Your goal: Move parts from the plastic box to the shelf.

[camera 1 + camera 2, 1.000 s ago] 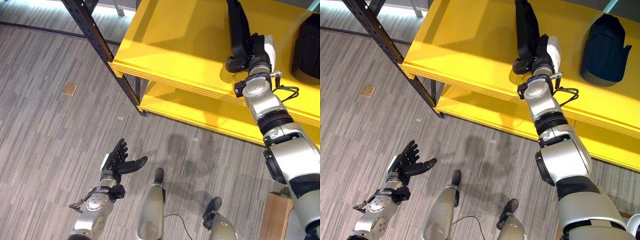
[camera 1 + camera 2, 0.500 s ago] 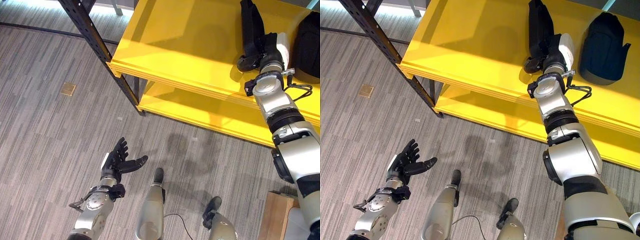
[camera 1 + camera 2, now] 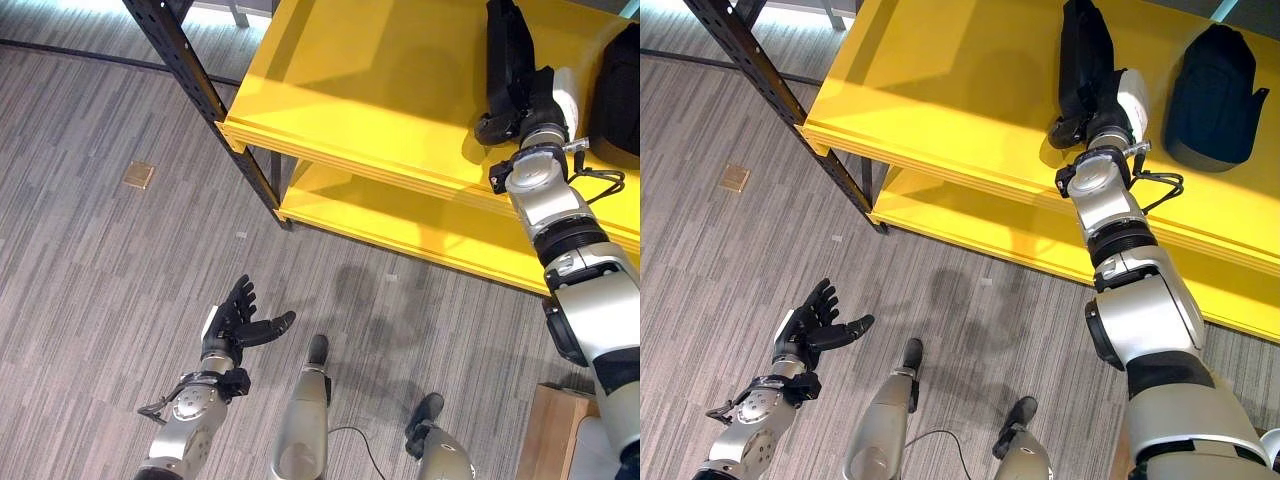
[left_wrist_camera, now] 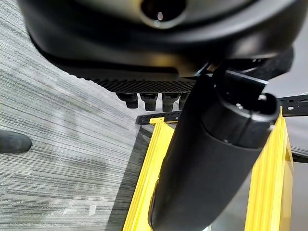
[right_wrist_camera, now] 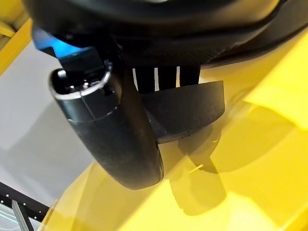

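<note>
Well above the floor, clear of the shelf (image 3: 330,110), the left hand (image 3: 232,325) is idling, fingers spread. Up on the shelf's top board, the right hand (image 3: 1102,105) is clamping the long black part (image 3: 1083,55); letting go early could tip it into the other black part (image 3: 1212,95) beside it.

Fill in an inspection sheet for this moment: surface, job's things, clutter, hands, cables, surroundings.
Surface: yellow shelf, upper board in use, lower board bare where visible.
Job's things: long black part lying on the upper board; second black part beside it, apart from it.
Clutter: small tan square on the floor.
Hands: right hand shut on the near end of the long black part; left hand open, holding nothing, well above the floor.
Cables: thin black one on the floor between the feet; short ones looped at the wrists.
Surroundings: grey striped carpet floor; dark perforated shelf post; wooden edge at lower right.
</note>
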